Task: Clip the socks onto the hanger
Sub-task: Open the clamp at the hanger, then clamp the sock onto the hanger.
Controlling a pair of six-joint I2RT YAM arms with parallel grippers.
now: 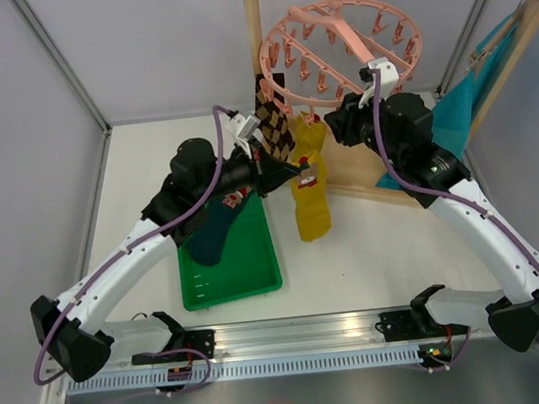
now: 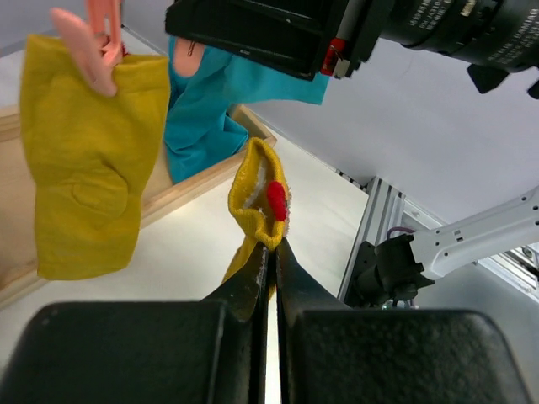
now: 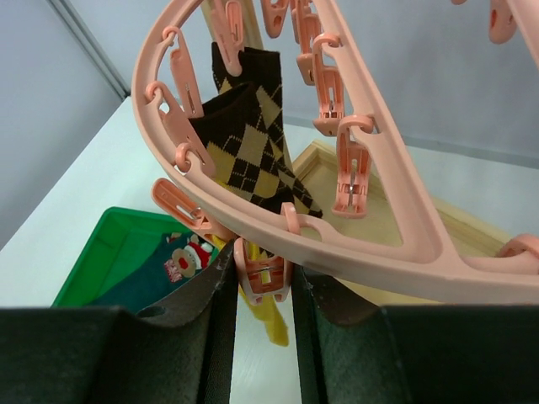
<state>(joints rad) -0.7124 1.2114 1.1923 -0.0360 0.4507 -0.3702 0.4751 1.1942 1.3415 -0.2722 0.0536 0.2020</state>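
The pink hanger [image 1: 340, 38] hangs from the wooden rack's rod. A brown argyle sock [image 1: 275, 125] is clipped at its left side and also shows in the right wrist view [image 3: 244, 143]. A mustard sock [image 2: 84, 160] hangs from a clip beside it. My left gripper [image 1: 302, 167] is shut on the cuff of a second mustard sock [image 2: 261, 194], held just below the ring; the rest of it hangs down [image 1: 313, 212]. My right gripper [image 3: 264, 278] has a finger pressed on each side of a pink clip [image 3: 265, 271] under the ring [image 3: 362, 244]. A teal sock [image 1: 217, 228] lies in the tray.
A green tray [image 1: 257, 270] sits front left on the table and also shows in the right wrist view [image 3: 109, 244]. The wooden rack frame [image 1: 254, 32] stands at the back, its base [image 1: 363, 179] on the table. A large teal cloth [image 1: 461, 112] hangs on the rack's right.
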